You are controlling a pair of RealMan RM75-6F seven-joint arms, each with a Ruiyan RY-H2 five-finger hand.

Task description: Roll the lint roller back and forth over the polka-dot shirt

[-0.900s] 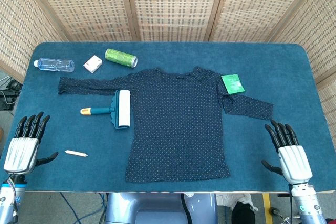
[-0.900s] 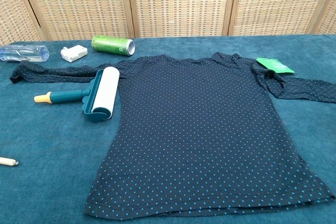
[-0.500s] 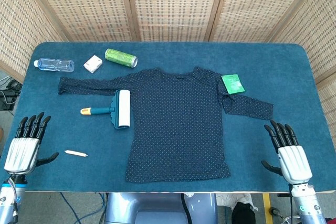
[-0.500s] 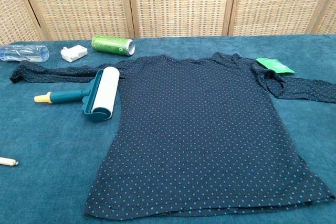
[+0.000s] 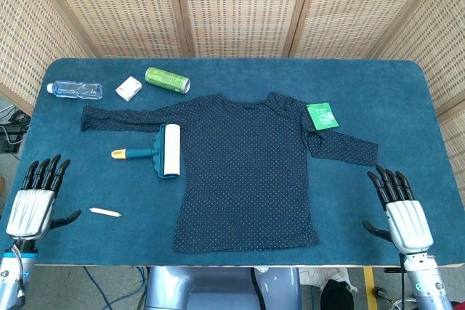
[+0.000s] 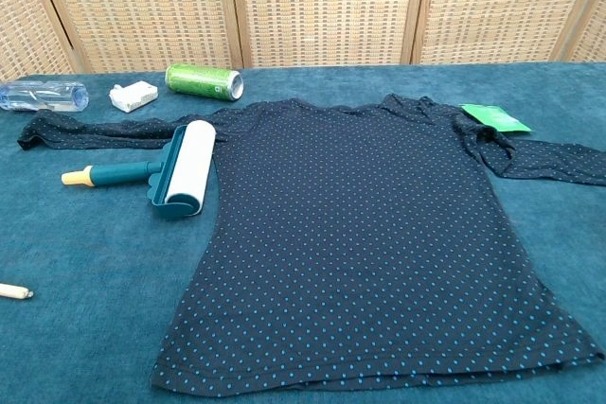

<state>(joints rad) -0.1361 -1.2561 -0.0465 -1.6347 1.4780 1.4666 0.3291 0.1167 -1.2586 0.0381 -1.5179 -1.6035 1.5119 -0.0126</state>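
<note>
The lint roller (image 5: 164,152) lies on the blue desk (image 5: 407,107) at the left edge of the polka-dot shirt (image 5: 247,172), its white roll touching the fabric and its teal handle pointing away. Behind it sit a green can (image 5: 167,80), a small white box (image 5: 128,88) and a clear bottle (image 5: 75,90) — a green packet (image 5: 322,115) rests by the far sleeve, a small stick (image 5: 104,212) near the front edge. The left hand (image 5: 33,201) and right hand (image 5: 401,208) hover above the desk's front corners, fingers spread and holding nothing — well apart from the roller.

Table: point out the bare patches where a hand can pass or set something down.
Free: far right table beyond the green packet; near left between lint roller and stick. Crowded: far left, where bottle, white box and can border the polka-dot shirt sleeve.
</note>
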